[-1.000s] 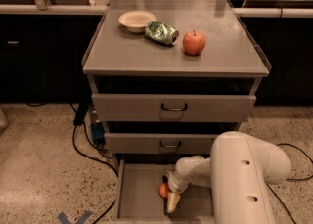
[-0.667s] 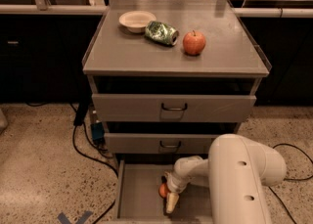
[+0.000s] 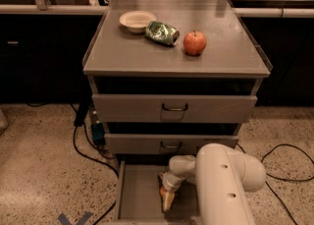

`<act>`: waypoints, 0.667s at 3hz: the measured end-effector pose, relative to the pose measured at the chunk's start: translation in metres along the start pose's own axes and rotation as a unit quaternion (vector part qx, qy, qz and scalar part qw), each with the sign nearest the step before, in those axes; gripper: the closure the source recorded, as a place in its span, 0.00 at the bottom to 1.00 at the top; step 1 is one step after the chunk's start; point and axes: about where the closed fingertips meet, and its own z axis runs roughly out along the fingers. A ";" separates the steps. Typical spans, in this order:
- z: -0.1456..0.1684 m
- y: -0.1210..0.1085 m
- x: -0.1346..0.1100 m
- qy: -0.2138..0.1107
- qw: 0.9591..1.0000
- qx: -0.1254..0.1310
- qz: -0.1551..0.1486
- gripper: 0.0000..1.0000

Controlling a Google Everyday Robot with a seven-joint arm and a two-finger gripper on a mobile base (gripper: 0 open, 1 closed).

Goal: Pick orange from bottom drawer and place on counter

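The bottom drawer (image 3: 137,194) stands pulled open at the foot of the grey cabinet. My white arm reaches down into it, and my gripper (image 3: 167,200) points at the drawer floor near the middle. A sliver of the orange (image 3: 162,190) shows at the gripper's left side, mostly hidden behind it and touching it. The counter (image 3: 122,52) is the flat grey top of the cabinet, far above the gripper.
On the counter stand a cream bowl (image 3: 137,20), a crushed green can (image 3: 161,32) and a red apple (image 3: 195,42). The two upper drawers (image 3: 174,107) are slightly open. Black cables (image 3: 81,140) lie on the speckled floor left and right of the cabinet.
The arm has shifted slightly; the gripper has moved lower in the bottom drawer beside the orange.
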 end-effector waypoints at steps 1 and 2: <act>-0.001 -0.005 0.001 0.000 1.000 0.005 0.001 0.19; -0.001 -0.005 0.001 0.000 1.000 0.005 0.001 0.49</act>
